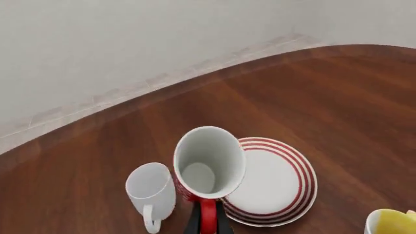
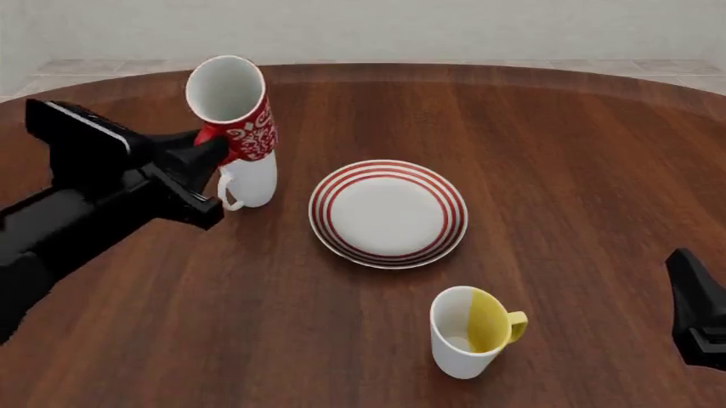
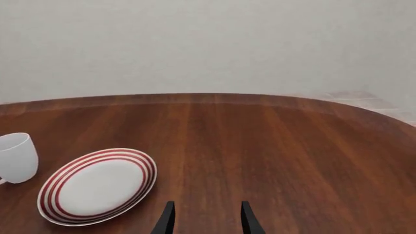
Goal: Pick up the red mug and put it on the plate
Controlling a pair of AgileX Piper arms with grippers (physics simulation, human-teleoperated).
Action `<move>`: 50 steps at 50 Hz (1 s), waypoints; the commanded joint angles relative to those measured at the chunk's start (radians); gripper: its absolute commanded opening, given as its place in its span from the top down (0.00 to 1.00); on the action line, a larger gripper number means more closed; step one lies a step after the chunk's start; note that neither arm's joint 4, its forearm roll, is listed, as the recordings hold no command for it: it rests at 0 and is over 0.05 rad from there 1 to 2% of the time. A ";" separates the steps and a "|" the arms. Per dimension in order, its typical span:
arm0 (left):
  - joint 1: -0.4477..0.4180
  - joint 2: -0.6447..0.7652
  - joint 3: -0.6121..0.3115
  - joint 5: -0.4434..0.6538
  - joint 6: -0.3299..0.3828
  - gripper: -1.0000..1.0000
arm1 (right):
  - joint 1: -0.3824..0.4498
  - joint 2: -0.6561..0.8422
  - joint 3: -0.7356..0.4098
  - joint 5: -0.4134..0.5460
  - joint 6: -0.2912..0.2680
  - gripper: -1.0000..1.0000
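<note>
The red mug with white floral pattern hangs tilted in the air at the back left, above the plain white mug. My left gripper is shut on its red handle. In the left wrist view the red mug shows its white inside, partly in front of the plate. The plate, white with red rings, lies at the table's middle, to the right of the mug; it also shows in the right wrist view, where the plate lies bare. My right gripper is open near the front right.
A plain white mug stands on the table under the lifted mug, left of the plate. A white-and-yellow mug stands near the front, right of centre. The round wooden table ends at a pale floor behind.
</note>
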 commanded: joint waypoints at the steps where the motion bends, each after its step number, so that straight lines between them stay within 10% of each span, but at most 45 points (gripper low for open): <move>1: -0.060 0.136 -0.104 -0.048 0.000 1.00 | 0.000 0.012 0.003 -0.013 0.004 0.00; 50: -0.186 0.584 -0.384 -0.101 -0.148 1.00 | -0.011 0.012 0.006 -0.018 -0.001 0.00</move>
